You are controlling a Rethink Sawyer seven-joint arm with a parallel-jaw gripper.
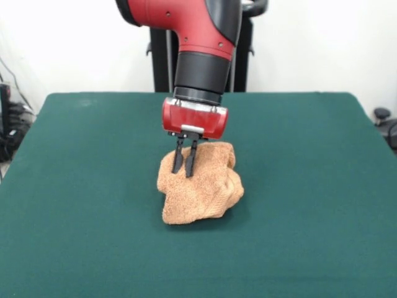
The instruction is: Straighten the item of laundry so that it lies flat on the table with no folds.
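Your gripper [184, 169] hangs directly over the bunched towel [200, 184] near the table [74, 205] centre, fingers nearly closed, apparently pinching its top fold.

Rough, nubby terry cloth towel [201, 186] bunched, matt dark green cloth covering the table [74, 186], glossy red plastic shell gleaming on the gripper [184, 171], arm [192, 25] shining smoothly

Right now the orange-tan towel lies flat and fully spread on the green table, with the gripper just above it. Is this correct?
Not quite. In the front view the towel is bunched into a crumpled heap, not flat and spread. Nor is the gripper just above it: it holds the towel up over the green table.
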